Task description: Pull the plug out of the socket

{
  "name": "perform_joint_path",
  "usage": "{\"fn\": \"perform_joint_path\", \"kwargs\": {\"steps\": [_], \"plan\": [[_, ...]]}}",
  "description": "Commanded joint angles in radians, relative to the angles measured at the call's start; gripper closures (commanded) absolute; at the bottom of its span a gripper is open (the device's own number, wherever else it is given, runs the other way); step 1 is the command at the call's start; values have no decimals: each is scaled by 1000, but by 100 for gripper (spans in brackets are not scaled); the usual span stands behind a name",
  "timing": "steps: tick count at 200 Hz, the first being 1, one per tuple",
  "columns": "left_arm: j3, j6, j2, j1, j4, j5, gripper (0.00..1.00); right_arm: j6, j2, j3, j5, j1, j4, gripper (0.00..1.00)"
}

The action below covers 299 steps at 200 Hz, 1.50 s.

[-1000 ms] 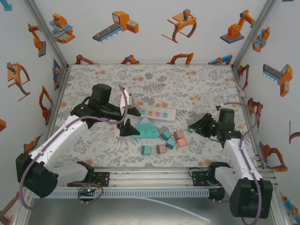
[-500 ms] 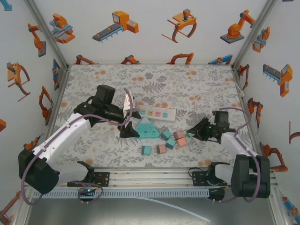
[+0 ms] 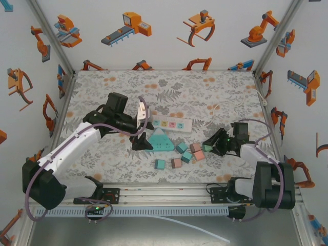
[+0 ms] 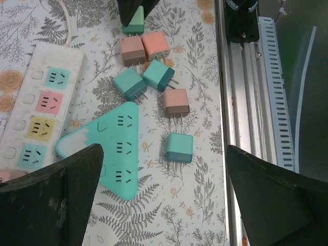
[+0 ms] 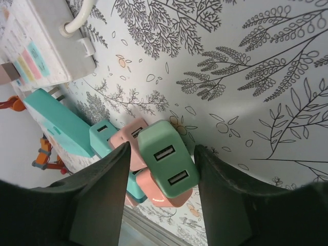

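A green plug (image 5: 167, 163) with two USB slots rests beside a cluster of loose pink and teal plugs (image 3: 185, 152). My right gripper (image 5: 163, 148) straddles it, open, with a thin gap at each finger. In the top view that right gripper (image 3: 211, 143) sits low at the cluster's right end. A teal triangular socket (image 4: 118, 148) and a white power strip (image 4: 43, 102) lie side by side. My left gripper (image 4: 164, 205) hovers wide open over the triangular socket's edge, holding nothing; in the top view the left gripper (image 3: 139, 128) is just left of the triangular socket (image 3: 160, 140).
The strip's white cable (image 5: 77, 20) runs off its end. A small pinkish thing (image 4: 4, 177) shows at the strip's cut-off end; I cannot tell what it is. The aluminium rail (image 4: 246, 102) borders the near edge close to the loose plugs.
My right gripper came down and left to the plug cluster, and its jaws parted around the green plug. My left gripper drifted slightly right, still open.
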Motion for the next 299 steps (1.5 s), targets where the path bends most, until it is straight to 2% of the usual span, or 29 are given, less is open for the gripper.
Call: {"fn": "perform_joint_path", "kwargs": {"steps": [1,56,118,138,168,199,224,246,266,284,299], "plan": [[29,21,8,-9,-22,3,3,-6,-15,-13,55,-6,-33,46],[49,-27,27,-8,-9,-17,3,-55,-146,16,185,-6,-181,41],[57,-105,44,-11,26,-151,3,-159,-287,137,270,7,-342,41],[51,-145,39,-11,66,-210,3,-227,-327,197,295,51,-355,41],[24,-240,25,-10,173,-351,3,-371,-340,313,347,176,-336,41],[12,-363,29,6,237,-500,3,-542,-260,437,359,332,-235,41],[17,-521,37,65,294,-513,3,-725,-146,549,377,469,-178,40],[14,-682,46,138,343,-535,3,-833,-12,654,364,552,-149,40],[10,-765,67,175,363,-583,3,-953,108,739,357,632,-127,40],[14,-844,91,191,362,-632,3,-1096,223,826,331,709,-146,36],[14,-915,111,222,350,-631,3,-1195,327,900,325,760,-180,32]]}}
